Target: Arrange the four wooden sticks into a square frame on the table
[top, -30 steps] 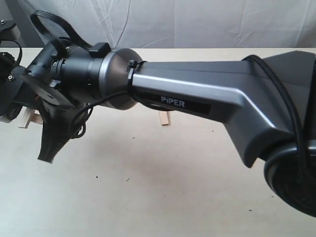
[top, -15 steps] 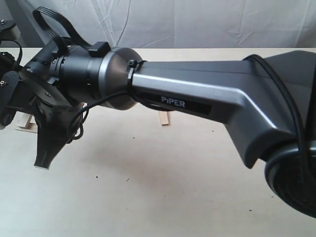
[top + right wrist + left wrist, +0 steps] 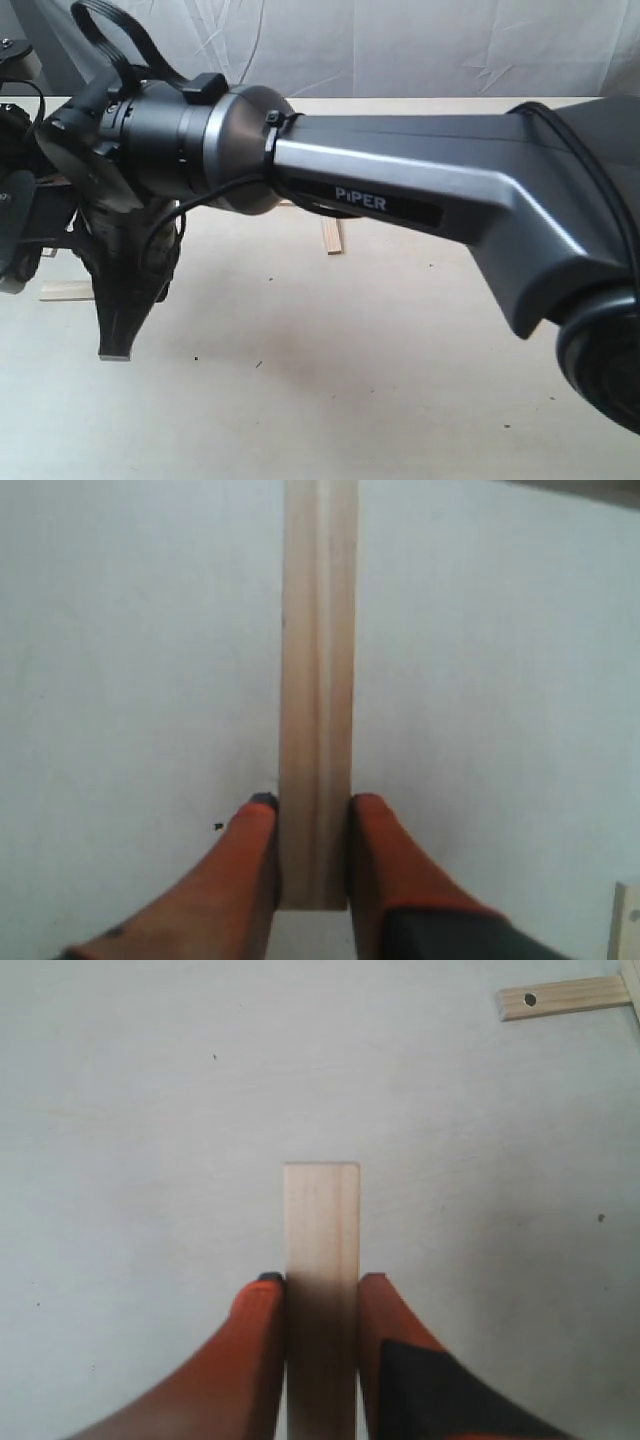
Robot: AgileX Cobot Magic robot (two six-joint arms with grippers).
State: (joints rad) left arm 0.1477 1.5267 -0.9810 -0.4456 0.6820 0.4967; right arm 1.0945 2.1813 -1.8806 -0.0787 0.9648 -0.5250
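Note:
In the left wrist view my left gripper (image 3: 320, 1282) is shut on a pale wooden stick (image 3: 320, 1220) that pokes a short way past the orange fingertips, over the table (image 3: 150, 1110). A stick with a small hole (image 3: 565, 997) lies further off, meeting another stick (image 3: 633, 980) at the frame's corner. My right gripper (image 3: 312, 802) is shut on a long stick (image 3: 318, 660) near its end. In the exterior view the right gripper (image 3: 117, 335) reaches across to the far left beside the left gripper (image 3: 12, 250). A stick (image 3: 65, 291) shows between them, and one stick end (image 3: 331, 237) peeks from under the right arm.
The big grey right arm (image 3: 420, 200) spans the exterior view and hides much of the table (image 3: 400, 380). A wrinkled white cloth (image 3: 400, 45) hangs behind the far edge. A pale strip (image 3: 628, 920) shows at the right wrist view's edge.
The right gripper has shifted slightly, its wrist turning. The left gripper has held still, and the stick at the far left now lies lower and level.

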